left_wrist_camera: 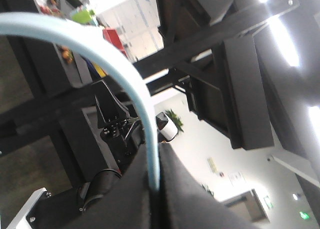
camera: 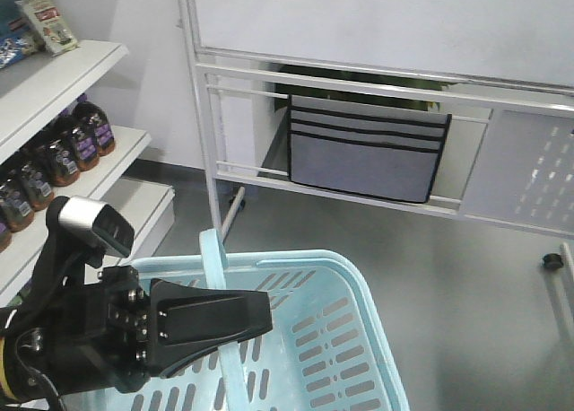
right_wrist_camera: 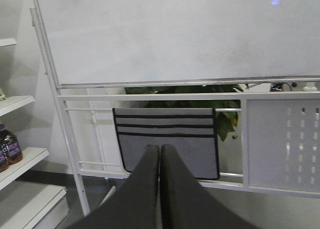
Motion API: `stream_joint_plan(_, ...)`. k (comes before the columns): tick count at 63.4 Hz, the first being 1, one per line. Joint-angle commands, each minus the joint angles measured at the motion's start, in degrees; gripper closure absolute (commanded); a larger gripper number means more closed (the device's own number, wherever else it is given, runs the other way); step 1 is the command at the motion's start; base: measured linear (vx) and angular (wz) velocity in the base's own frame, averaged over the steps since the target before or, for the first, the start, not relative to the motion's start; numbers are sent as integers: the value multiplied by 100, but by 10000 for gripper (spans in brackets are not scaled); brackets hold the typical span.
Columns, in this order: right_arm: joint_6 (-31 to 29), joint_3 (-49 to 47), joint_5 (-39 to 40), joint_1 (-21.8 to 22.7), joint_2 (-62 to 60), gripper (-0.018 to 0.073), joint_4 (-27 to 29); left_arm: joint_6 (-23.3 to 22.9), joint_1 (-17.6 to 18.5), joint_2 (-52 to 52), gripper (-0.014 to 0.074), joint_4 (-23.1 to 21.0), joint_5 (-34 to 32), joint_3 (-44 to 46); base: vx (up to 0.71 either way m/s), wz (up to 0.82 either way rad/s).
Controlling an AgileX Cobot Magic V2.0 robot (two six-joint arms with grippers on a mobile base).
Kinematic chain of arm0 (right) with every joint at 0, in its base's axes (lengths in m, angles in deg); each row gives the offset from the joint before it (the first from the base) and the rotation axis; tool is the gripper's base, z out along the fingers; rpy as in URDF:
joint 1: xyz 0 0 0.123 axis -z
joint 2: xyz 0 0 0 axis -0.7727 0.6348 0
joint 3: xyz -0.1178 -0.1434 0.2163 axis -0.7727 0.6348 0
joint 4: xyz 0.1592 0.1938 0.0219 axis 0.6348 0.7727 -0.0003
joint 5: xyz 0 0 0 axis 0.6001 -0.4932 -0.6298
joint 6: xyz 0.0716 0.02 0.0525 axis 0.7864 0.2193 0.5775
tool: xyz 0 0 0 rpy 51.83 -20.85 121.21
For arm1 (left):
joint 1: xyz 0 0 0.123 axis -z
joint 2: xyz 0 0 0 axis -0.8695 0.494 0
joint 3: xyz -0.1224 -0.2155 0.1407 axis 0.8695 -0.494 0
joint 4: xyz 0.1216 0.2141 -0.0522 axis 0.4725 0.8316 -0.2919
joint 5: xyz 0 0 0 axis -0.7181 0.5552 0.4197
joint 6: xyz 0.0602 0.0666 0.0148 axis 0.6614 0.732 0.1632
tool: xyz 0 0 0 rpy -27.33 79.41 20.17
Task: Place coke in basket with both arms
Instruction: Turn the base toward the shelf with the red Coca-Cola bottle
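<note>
The coke is out of view in all three views. A light blue plastic basket (camera: 332, 339) with slotted walls fills the bottom of the front view. Its arched handle (camera: 213, 267) stands up, and my left gripper (camera: 262, 326) is shut on it from the left. In the left wrist view the pale blue handle (left_wrist_camera: 135, 84) curves down between the closed black jaws of the left gripper (left_wrist_camera: 155, 156). My right gripper (right_wrist_camera: 160, 149) is shut with nothing in it and points at a whiteboard stand.
White shelves (camera: 63, 79) on the left carry dark bottles with purple labels (camera: 82, 146). Ahead stands a white whiteboard frame (camera: 211, 142) with a grey pocket organiser (camera: 363, 155) hung on it. Grey floor (camera: 448, 276) lies beyond the basket.
</note>
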State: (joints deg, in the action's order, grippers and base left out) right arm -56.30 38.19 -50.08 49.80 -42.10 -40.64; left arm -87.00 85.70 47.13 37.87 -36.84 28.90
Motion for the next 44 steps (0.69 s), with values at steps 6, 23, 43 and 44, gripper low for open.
stream_joint_plan(6, -66, 83, 390, 14, -104, 564, -16, -6, 36, -140, 603, -420, -1298, 112, 12, 43)
stream_joint_plan(23, -66, 83, 390, 14, -104, 564, -16, -6, 36, -140, 603, -420, -1298, 112, 11, 44)
stream_joint_plan(43, -66, 83, 397, 14, -104, 564, -16, -6, 36, -140, 603, -420, -1298, 112, 11, 43)
stream_joint_plan(44, -66, 83, 397, 14, -104, 564, -16, -6, 36, -140, 603, -420, -1298, 112, 11, 42)
